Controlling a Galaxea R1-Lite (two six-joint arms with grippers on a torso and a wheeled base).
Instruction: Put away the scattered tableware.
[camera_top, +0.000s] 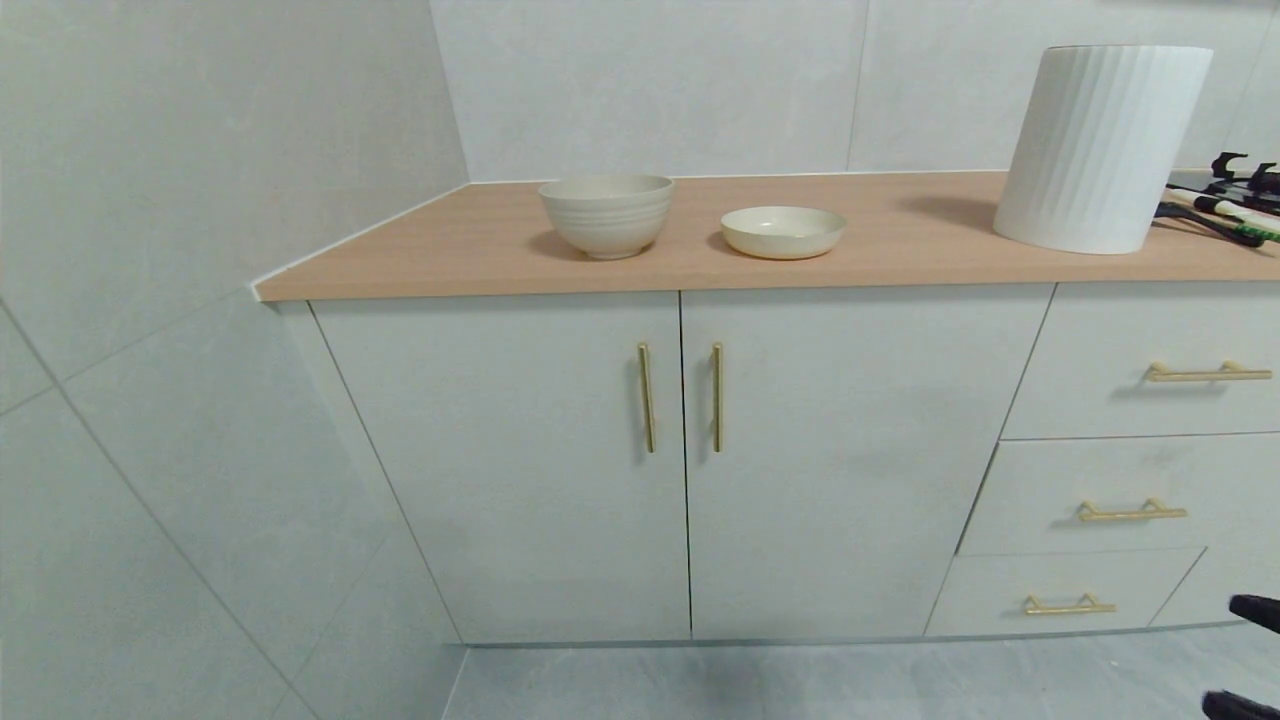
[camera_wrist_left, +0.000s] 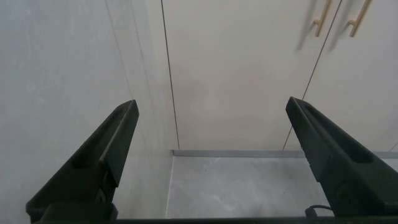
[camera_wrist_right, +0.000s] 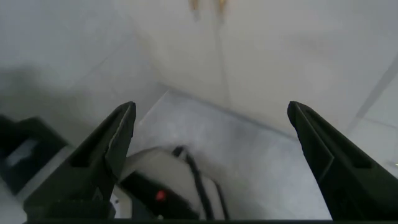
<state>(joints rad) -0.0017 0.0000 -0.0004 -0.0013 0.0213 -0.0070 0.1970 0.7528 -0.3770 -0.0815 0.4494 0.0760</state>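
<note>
Now the left gripper (camera_wrist_left: 211, 104) and right gripper (camera_wrist_right: 210, 107) stand open, empty; the ribbed bowl (camera_top: 606, 214) sits at nine o'clock from the shallow dish (camera_top: 783, 231).

Beige ribbed bowl (camera_top: 606, 213); cream dish (camera_top: 783, 231); wood-tone countertop (camera_top: 920, 250); white fluted canister (camera_top: 1100, 150); gold handles (camera_top: 647, 397).

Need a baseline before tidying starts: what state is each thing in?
Bowl, upright on the counter, looks empty.
Dish, upright on the counter, empty.
Left door, shut.
Right door, shut.
Drawers, all three shut.
White container, upright.
Left gripper, open, empty.
Right gripper, open, empty.
</note>
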